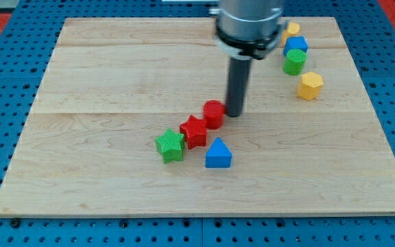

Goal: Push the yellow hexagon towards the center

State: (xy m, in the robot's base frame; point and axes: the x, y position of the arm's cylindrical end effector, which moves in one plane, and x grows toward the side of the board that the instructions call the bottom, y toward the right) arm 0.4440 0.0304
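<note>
Nearest the view's bottom on the pale wooden tabletop point(81, 178): a blue plastic triangle point(218, 154), a green plastic star-like block point(170, 145), a red plastic star point(194, 131), then a red plastic cylinder point(214, 112). Just right of that cylinder, touching or nearly so: my tip point(235, 113). No claw on this rod, so nothing released or clenched. Farther back at the view's right: the yellow plastic hexagon point(310, 85), well apart from my tip. Beyond it, a green plastic cylinder point(294, 62), a blue plastic block point(296, 44) and a second yellow plastic block point(291, 29), shape unclear. Best approach, probably: circling round to the hexagon's far right side, clear of the green cylinder, then pushing straight leftward and slightly down toward the middle.
</note>
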